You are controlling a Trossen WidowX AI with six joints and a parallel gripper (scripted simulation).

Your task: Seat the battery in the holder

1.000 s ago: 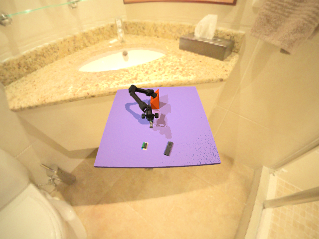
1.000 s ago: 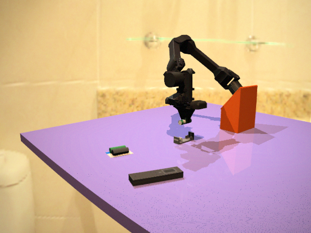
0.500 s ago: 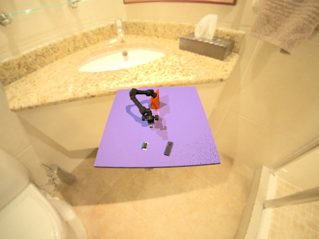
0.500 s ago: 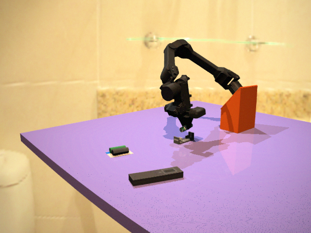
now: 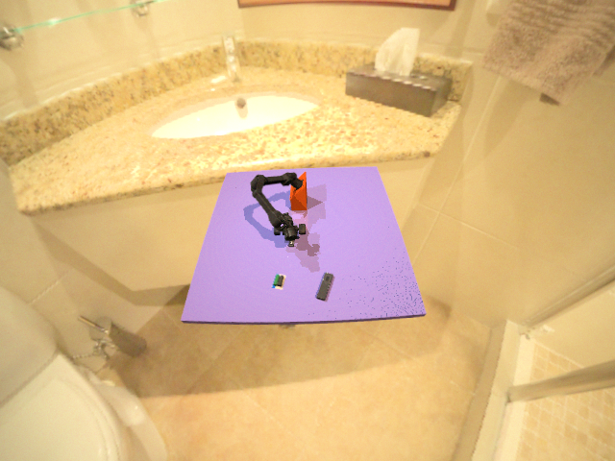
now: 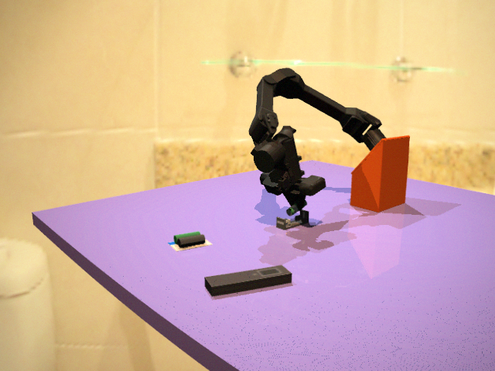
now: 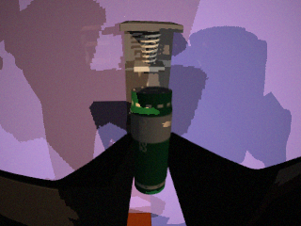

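Observation:
My gripper [image 6: 297,202] [image 7: 150,139] is shut on the green battery [image 6: 291,209] [image 7: 151,162], which has a grey band, and holds it just above the holder. The small grey holder [image 5: 291,244] [image 6: 283,223] [image 7: 151,26] stands on the purple table. In the wrist view its coil spring [image 7: 150,47] shows ahead of the battery's near-spring end, with a gap between. The battery lines up roughly with the holder's length; in the exterior view it looks tilted, spring-side end lower. The holder's lip end is hidden under battery and fingers in the wrist view.
A black remote [image 5: 325,286] [image 6: 247,280] lies on the purple table [image 5: 357,223] [image 6: 120,216] toward its front edge. A green cylinder [image 6: 183,236] and a dark cylinder [image 6: 192,240] lie on a small card. An orange wedge block [image 5: 298,198] [image 6: 393,175] stands by the arm's base.

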